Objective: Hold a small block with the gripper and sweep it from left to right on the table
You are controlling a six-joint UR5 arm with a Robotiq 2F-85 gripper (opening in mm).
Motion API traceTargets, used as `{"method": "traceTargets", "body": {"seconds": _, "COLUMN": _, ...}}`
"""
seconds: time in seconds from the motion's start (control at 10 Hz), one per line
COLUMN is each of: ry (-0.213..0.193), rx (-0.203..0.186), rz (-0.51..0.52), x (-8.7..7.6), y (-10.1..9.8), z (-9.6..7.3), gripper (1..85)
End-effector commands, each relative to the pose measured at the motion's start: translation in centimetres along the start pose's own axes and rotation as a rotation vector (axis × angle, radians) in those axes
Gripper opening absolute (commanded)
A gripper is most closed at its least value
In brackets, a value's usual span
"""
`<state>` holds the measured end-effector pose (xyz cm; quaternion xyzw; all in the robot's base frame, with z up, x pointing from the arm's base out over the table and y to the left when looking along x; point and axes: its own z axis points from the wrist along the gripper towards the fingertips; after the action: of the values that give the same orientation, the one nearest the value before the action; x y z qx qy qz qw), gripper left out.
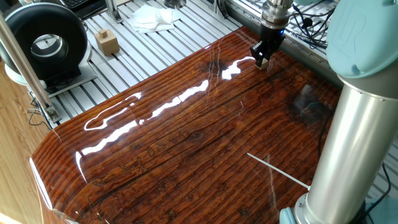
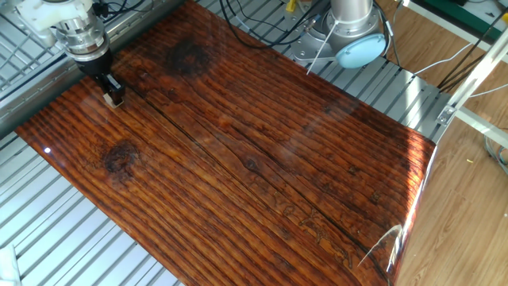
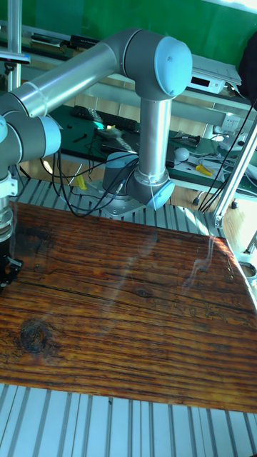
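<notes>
The gripper [image 1: 263,60] points straight down at the far corner of the table [image 1: 186,143], its black fingers shut on the small block [image 1: 265,63], a tiny pale beige cube that touches the wood. From the other side, the gripper [image 2: 113,94] holds the small block [image 2: 116,98] near the left end of the table [image 2: 262,159]. In the tall fixed view only part of the gripper [image 3: 6,270] shows at the left edge over the table [image 3: 128,314]; the block is not visible there.
A larger tan wooden block [image 1: 107,42] and a white cloth [image 1: 152,17] lie on the ribbed aluminium frame beyond the table. A black round device [image 1: 43,40] stands at the left. The arm's grey column [image 1: 348,137] rises at the right; cables run behind the gripper.
</notes>
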<state>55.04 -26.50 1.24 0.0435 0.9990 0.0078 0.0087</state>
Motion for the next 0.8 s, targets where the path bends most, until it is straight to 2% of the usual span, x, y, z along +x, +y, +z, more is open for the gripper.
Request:
{"method": "traceTargets", "body": {"seconds": 0.0, "ry": -0.006, "rx": -0.007, "rz": 0.006, "x": -0.09, "y": -0.02, "z": -0.12, "gripper": 1.0}}
{"method": "traceTargets", "body": {"seconds": 0.7, "ry": 0.001, "rx": 0.013, "rz": 0.005, "x": -0.25, "y": 0.4, "z": -0.17, "gripper": 1.0}}
